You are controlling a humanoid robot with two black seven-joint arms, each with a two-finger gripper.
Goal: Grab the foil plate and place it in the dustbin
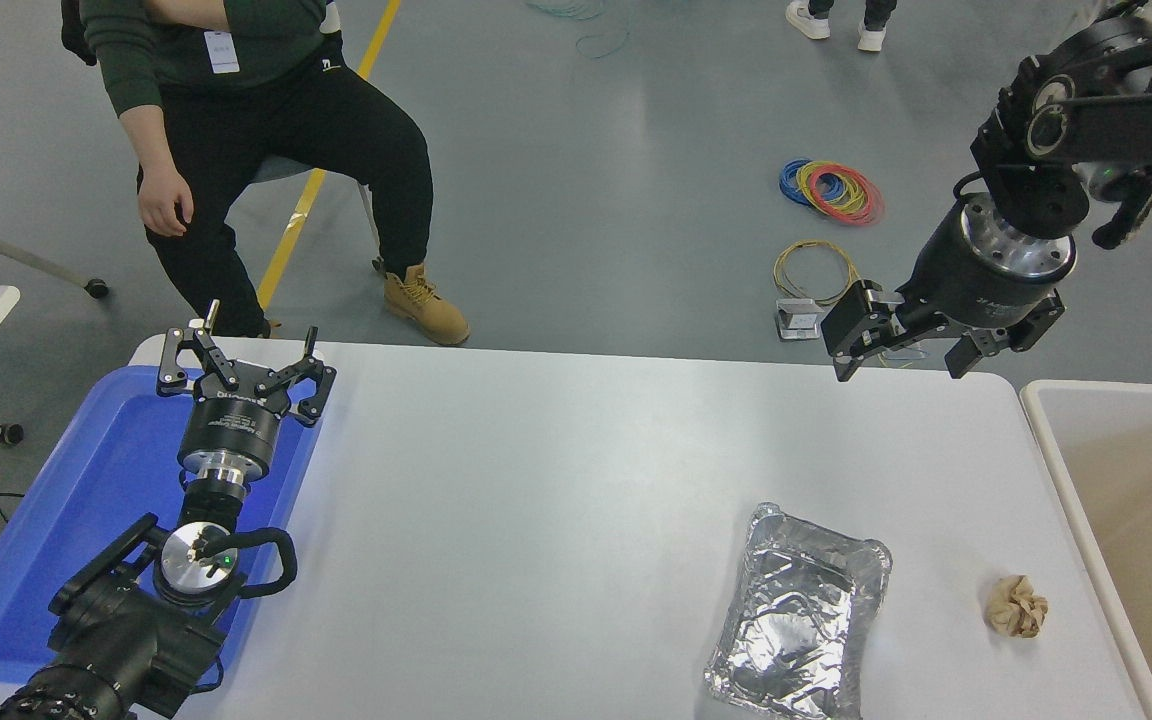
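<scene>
The foil plate (796, 612) is a shiny crinkled silver tray lying flat on the white table (536, 480) at the front right. The dustbin (1046, 440) with a cream rim and beige inside stands off the table's right edge. My right gripper (901, 365) is open and empty, held high over the table's far right edge, well behind and above the plate. My left gripper (241, 350) is open and empty, parked over the blue tray at the left.
A flat blue tray (86, 500) lies at the table's left. A small crumpled brown paper ball (1016, 606) sits between the plate and the bin. A person sits beyond the far left edge. Coiled wires lie on the floor.
</scene>
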